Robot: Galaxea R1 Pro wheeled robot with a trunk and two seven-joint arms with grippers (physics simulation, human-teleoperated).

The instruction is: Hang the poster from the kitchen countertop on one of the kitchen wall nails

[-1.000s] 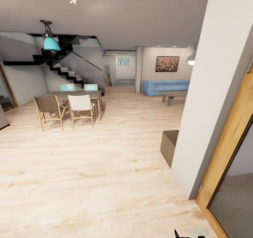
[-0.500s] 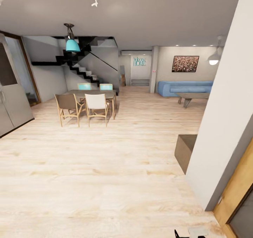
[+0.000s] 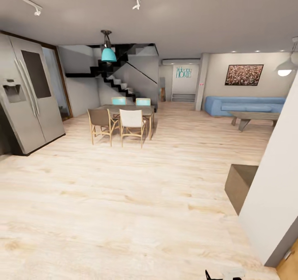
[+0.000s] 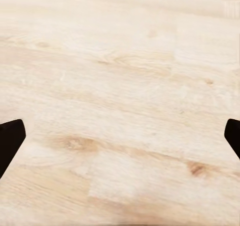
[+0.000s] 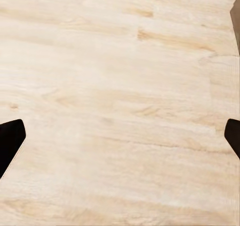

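You are looking across a pale wooden floor [image 3: 124, 205] toward a dining table [image 3: 124, 109] with chairs at centre frame, a steel fridge [image 3: 29, 102] at the left edge, a black staircase [image 3: 111, 75] behind a teal pendant lamp [image 3: 109, 54], and a blue sofa [image 3: 246, 105] at the right under a brownish speckled painting [image 3: 244, 74], with the "HOME" sign [image 3: 183, 72] on the far wall. Your left gripper [image 4: 120, 136] and right gripper [image 5: 120, 136] both hang over bare floorboards, each with its dark fingertips [image 4: 10, 141] spread to the frame's opposite edges and nothing between them. The poster and the kitchen countertop cannot be placed from here.
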